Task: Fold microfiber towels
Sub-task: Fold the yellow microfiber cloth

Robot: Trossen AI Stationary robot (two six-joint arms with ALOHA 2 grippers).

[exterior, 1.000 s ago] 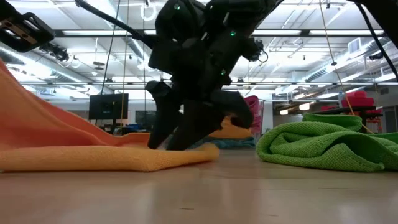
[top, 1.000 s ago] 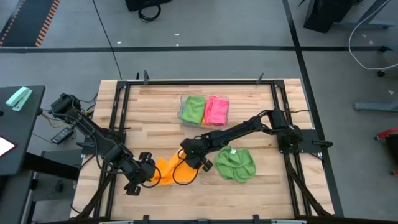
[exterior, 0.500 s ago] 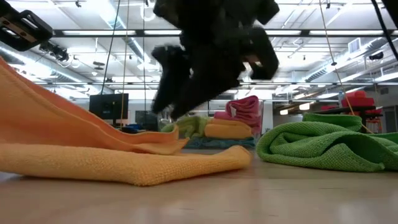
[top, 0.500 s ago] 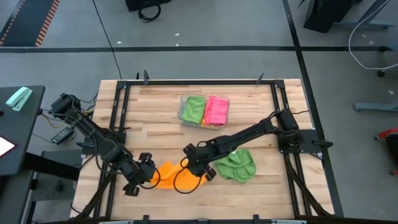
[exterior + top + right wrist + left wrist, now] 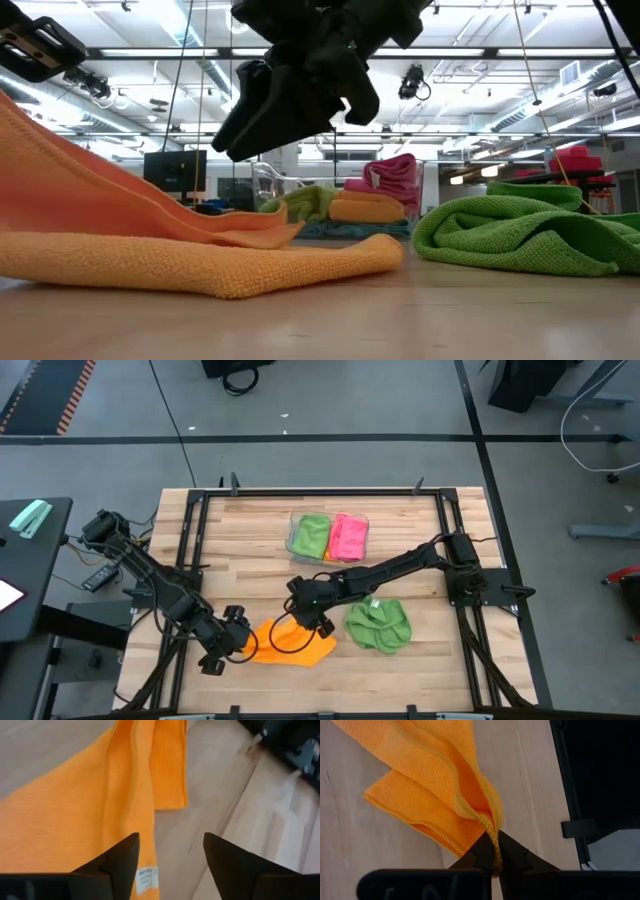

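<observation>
Two sets of fingers are mine here, and only one has cloth in it. My left fingers are clenched on the hem of the orange towel, pinching a corner of it near the front left part of the worktop; in the left wrist view the fabric rises from the pinch in a doubled fold, its stitched edge running straight into the grip. From the low view the same orange cloth slopes down from the left side, where it is lifted, to a flat, folded heap lying on the wood.

My right fingers are spread apart and hold nothing. They hang above the orange towel's right-hand part, clear of it, with bare wood and a white label on the cloth showing between them in the right wrist view. From above, that gripper sits just behind the orange towel and just left of the crumpled green towel.

That green towel lies in a loose heap on the worktop, near the orange one but apart from it. Farther back, in the middle of the worktop, a clear tray holds a folded green towel and a folded pink towel side by side.
</observation>
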